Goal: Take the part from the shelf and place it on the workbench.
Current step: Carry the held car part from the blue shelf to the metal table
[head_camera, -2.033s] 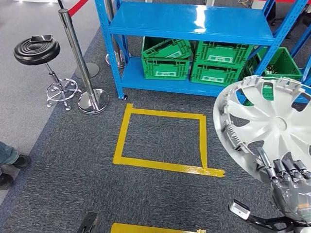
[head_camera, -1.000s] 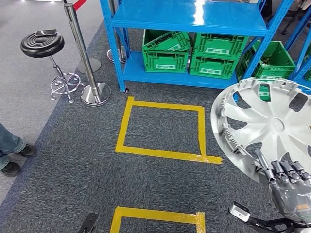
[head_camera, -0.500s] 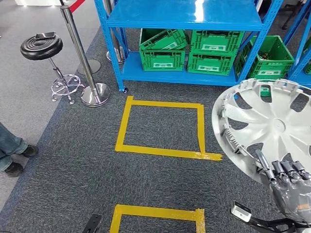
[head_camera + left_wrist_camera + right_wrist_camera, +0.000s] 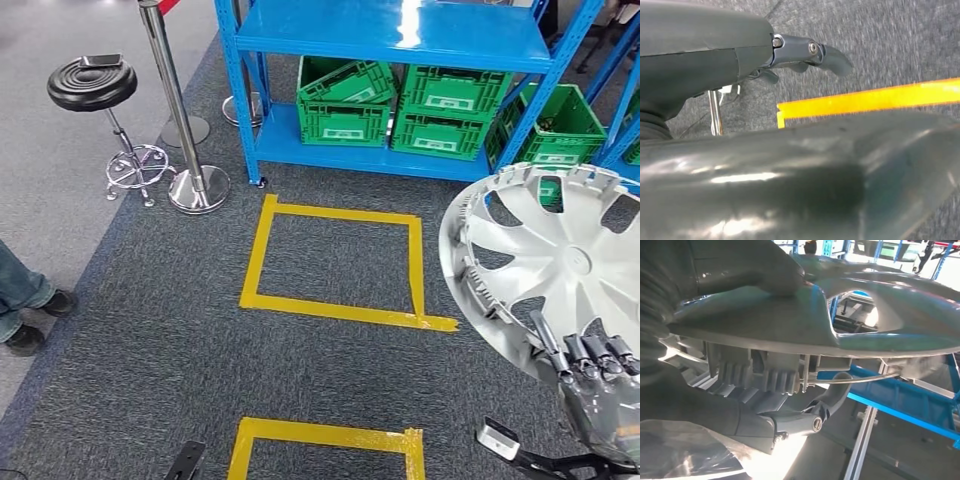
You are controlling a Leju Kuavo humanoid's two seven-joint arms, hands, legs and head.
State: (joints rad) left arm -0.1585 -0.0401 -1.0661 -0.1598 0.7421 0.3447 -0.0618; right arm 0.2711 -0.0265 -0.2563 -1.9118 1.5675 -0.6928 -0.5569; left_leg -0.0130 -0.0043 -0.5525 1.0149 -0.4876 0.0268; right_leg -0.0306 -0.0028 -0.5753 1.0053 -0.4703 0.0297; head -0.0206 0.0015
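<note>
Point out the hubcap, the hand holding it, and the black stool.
hubcap (image 4: 562, 255), head view, on a silver spoke near the hub.
right hand (image 4: 604, 395), head view, on the grey back of the hand.
black stool (image 4: 92, 84), head view, on the round seat.

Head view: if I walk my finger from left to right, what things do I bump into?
Shoe → stool → silver post → yellow tape square → green crates → wheel cover held by the right hand.
</note>
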